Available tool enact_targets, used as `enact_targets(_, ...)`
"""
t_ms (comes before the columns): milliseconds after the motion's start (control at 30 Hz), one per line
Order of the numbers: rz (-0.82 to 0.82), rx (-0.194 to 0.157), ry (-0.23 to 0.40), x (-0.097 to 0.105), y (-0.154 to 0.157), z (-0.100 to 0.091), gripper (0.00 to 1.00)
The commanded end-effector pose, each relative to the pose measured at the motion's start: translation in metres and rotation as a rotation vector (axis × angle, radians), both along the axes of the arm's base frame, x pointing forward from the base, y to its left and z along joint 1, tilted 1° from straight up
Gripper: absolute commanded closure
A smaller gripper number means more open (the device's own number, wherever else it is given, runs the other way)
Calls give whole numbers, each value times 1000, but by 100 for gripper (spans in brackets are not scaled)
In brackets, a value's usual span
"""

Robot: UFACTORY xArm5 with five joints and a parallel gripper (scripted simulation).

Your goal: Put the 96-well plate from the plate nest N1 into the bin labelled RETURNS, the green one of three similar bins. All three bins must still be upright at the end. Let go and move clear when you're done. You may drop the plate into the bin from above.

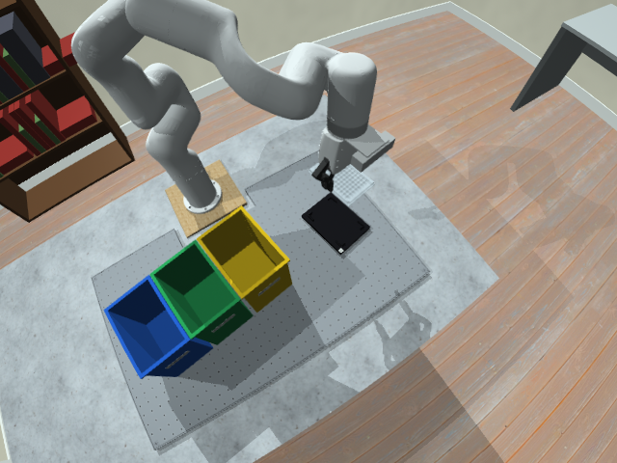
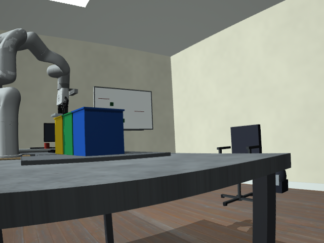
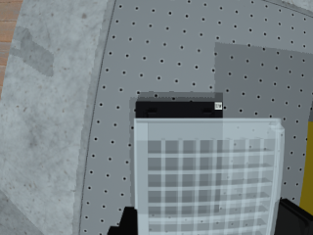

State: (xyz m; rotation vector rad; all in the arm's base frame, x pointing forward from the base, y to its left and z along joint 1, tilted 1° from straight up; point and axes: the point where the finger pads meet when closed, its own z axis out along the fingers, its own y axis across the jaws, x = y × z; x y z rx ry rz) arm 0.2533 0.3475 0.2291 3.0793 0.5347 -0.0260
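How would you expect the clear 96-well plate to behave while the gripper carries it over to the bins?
The 96-well plate looks like a flat, rigid grid, so it probably stays stiff rather than sagging. The gripper holds it by its edges, with most of it sticking out past the fingers, so it may tilt. Its clear, smooth-looking walls could be somewhat slippery.

Arm [image 1: 209, 54] bent over, fingers [image 1: 326, 175] clamped wide on load.

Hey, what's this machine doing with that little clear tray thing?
The grey arm's gripper is shut on a clear 96-well plate, holding it in the air above the black plate nest. Beside the nest stand three open bins; the plate is meant for the green bin, between the yellow bin and blue bin. All three are upright.
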Motion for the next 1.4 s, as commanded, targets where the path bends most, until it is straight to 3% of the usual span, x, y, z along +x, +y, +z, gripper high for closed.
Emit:
enact_targets(0, 0, 3, -2, 1, 1, 9, 100)
enact_targets(567, 0, 3, -2, 1, 1, 17, 100)
enact_targets(1367, -25, 6, -2, 18, -67, 17, 100)
